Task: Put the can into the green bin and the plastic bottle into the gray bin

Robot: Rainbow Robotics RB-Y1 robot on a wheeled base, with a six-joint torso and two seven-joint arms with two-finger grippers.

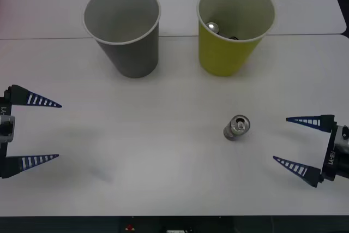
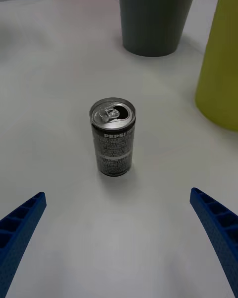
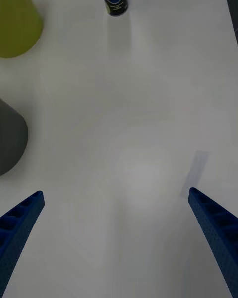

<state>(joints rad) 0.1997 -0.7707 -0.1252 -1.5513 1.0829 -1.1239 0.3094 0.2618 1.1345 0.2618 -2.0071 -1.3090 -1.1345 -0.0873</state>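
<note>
White table (image 1: 163, 189), matte and smooth, seam running across behind the two bins. Pepsi can (image 1: 236, 127) stands upright on the near right part of the table, well in front of the green bin (image 1: 229, 53) and apart from it; pull-tab top faces up and the mouth looks already opened. Can is a slim metal cylinder — silver rim, dark printed wall. Judged light, probably empty, with a thin wall that is stiff enough for a moderate squeeze but would dent under a hard one; the smooth side could slip, so the best hold is across the mid-body, one finger on each side, keeping the can upright. Right claw (image 1: 300, 143) sits low at the right edge of the table, blue ribbed fingers spread wide and pointing toward the can, holding nothing; the can stands between the finger lines but ahead of the tips, not yet touched. Left claw (image 1: 41, 130) waits at the left edge, also spread and empty. Green bin is a tapered yellow-green cup with a pale inside; something small and shiny lies in it, kind unclear. Gray bin (image 1: 128, 47) stands just beside it to the left — same tapered shape, white rim, nothing visible inside. Plastic bottle not located on the table.
</note>
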